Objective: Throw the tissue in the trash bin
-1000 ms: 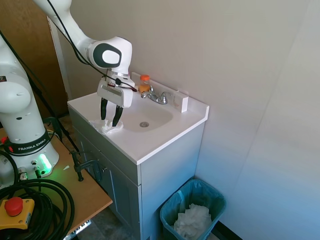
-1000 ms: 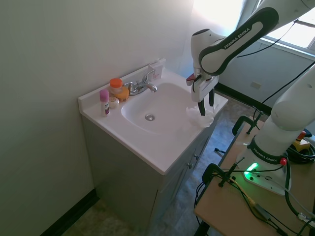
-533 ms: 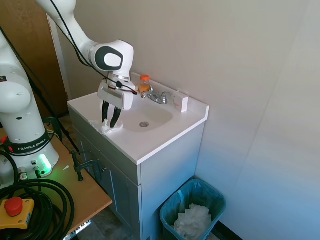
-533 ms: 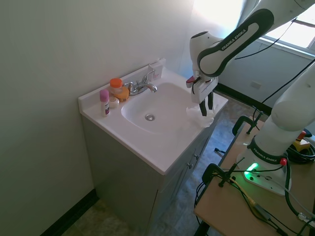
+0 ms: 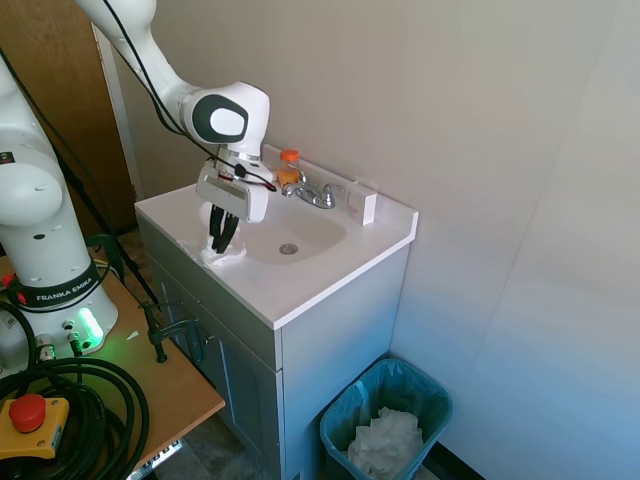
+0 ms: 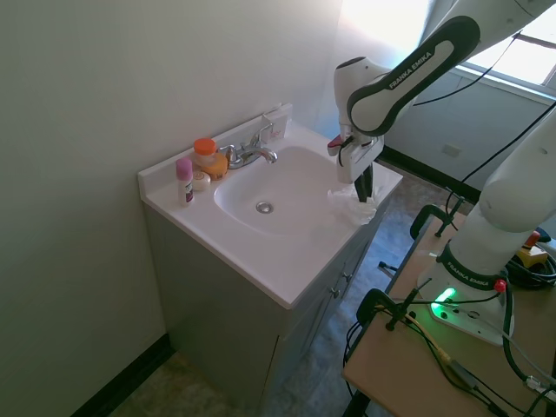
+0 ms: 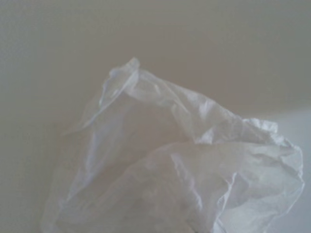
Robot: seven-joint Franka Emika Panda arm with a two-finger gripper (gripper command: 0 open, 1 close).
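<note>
The tissue (image 5: 226, 257) is a crumpled white wad on the front rim of the white sink counter (image 5: 330, 275), near the counter's corner. My gripper (image 5: 218, 240) points straight down onto it, its dark fingers drawn together and shut on the top of the wad. From the other side, the gripper (image 6: 362, 194) presses into the tissue (image 6: 354, 211) at the counter's edge. The wrinkled tissue (image 7: 170, 170) fills the wrist view. The trash bin (image 5: 343, 412) with its teal-blue liner stands on the floor beside the cabinet, well below and away from the gripper.
A heap of white paper (image 5: 385, 443) lies inside the bin. A faucet (image 5: 316, 195), an orange-capped bottle (image 5: 289, 168) and a white box (image 5: 361, 204) line the back of the sink. A pink bottle (image 6: 184, 181) stands at the far corner. A wooden table (image 5: 185, 375) sits close to the cabinet.
The fingers stood apart over the tissue a second ago and have closed together on it. The gripper has also lowered slightly.
</note>
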